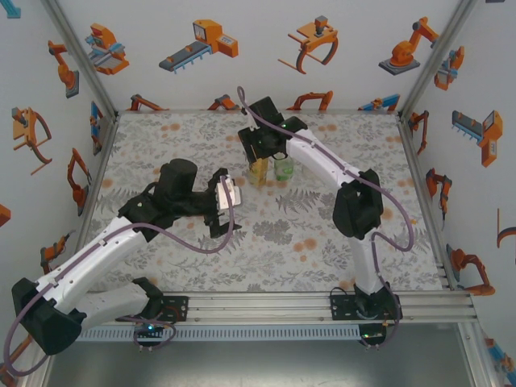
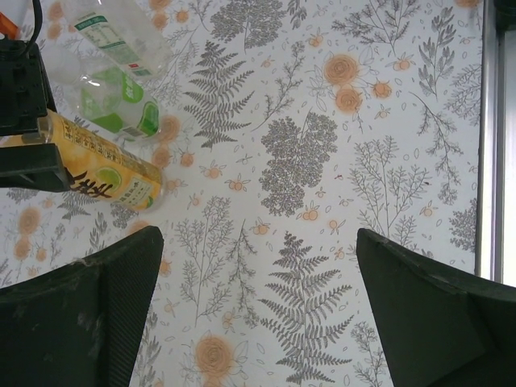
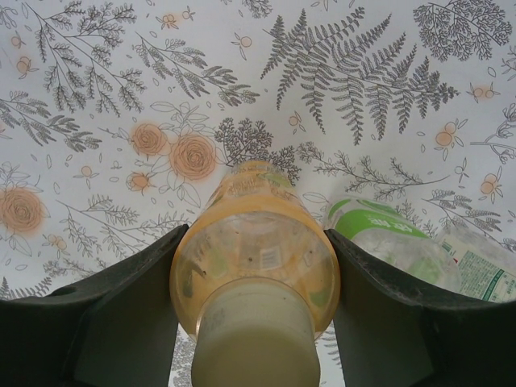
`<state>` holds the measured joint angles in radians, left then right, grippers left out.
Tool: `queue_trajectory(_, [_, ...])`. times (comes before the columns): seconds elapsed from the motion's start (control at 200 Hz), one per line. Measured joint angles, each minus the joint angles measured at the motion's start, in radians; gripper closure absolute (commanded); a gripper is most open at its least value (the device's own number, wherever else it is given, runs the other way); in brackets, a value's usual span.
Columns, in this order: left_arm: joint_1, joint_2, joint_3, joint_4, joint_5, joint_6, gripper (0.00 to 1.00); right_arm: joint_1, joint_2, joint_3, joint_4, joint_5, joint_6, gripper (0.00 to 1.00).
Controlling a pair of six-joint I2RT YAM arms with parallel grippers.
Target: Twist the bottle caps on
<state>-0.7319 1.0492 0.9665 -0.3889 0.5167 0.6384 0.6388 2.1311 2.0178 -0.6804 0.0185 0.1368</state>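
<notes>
An orange-labelled bottle [image 3: 254, 258] stands upright toward the back of the table [image 1: 258, 171], and my right gripper [image 3: 256, 235] is shut round its shoulder from above. A pale yellow-green bottle cap [image 3: 256, 343] sits on its neck. Close to it on the right stands a clear bottle with a green label [image 3: 379, 235] [image 1: 284, 168]. My left gripper [image 2: 258, 322] hangs wide open over bare patterned cloth, with nothing between its fingers [image 2: 85, 310]. It is in front and to the left of the bottles [image 1: 232, 197]. In the left wrist view the orange bottle [image 2: 109, 171] and the clear one [image 2: 121, 97] are at the upper left.
The floral cloth [image 1: 322, 234] covers the whole table, with printed walls close on the left, back and right. An aluminium rail [image 1: 322, 300] runs along the near edge by the arm bases. The table's metal edge [image 2: 492, 137] lies to the right in the left wrist view.
</notes>
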Motion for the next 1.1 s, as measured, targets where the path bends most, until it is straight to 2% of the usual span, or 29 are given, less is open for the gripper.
queue_trajectory(0.175, [0.005, 0.000, 0.000, 0.001, 0.000, -0.001, 0.03, -0.001, 0.013, 0.031, -0.029, -0.003, 0.000, 0.32])
queue_trajectory(0.295, [0.011, 0.000, 0.000, 0.002, 0.000, -0.004, 0.03, -0.001, 0.014, 0.048, -0.049, -0.003, 0.000, 0.29])
queue_trajectory(0.786, [0.041, 0.000, -0.016, 0.033, -0.003, -0.023, 0.03, -0.001, -0.010, 0.118, -0.124, -0.003, -0.007, 0.28])
queue_trajectory(1.101, [0.048, 0.022, -0.027, 0.063, -0.044, -0.034, 0.03, -0.002, -0.196, 0.088, -0.142, 0.004, -0.038, 0.25])
